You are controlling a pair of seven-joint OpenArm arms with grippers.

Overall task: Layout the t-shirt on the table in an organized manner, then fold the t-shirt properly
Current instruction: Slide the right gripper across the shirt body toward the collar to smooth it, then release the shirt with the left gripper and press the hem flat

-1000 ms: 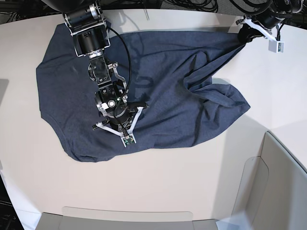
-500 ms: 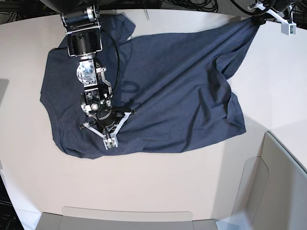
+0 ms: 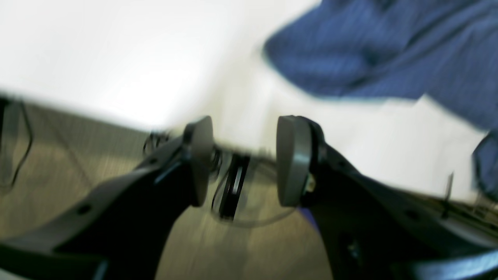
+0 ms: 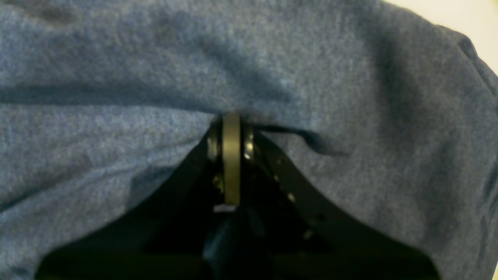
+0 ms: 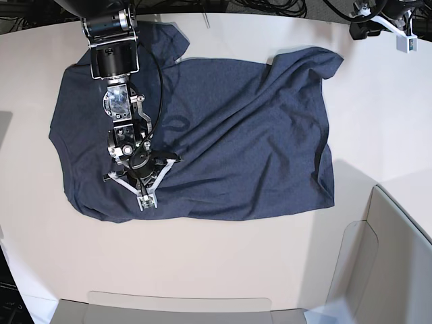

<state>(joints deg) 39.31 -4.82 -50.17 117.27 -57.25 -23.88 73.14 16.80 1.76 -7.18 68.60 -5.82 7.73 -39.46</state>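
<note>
the shirt [image 5: 223,128] lay spread over the table [image 5: 223,263], plain side up, filling most of the table's far half. its long edge nearest the camera ran fairly straight, while diagonal creases crossed the body toward the far right corner, where the cloth bunched and lay rumpled. a sleeve stuck out at the far left corner, close to the table's back edge.

the right gripper [image 5: 138,177] was down on the shirt's left part, near its lower left corner. in the right wrist view its jaws were pressed together, tips against the cloth with a small ridge of fabric just above them; whether any fabric was pinched between the pads could not be told.

the left gripper [image 3: 244,159] was off the shirt, beyond its far right corner at the table's back edge. its jaws stood spread with nothing between them, and the shirt's edge [image 3: 350,50] lay apart from the fingertips [image 3: 290,159].
</note>
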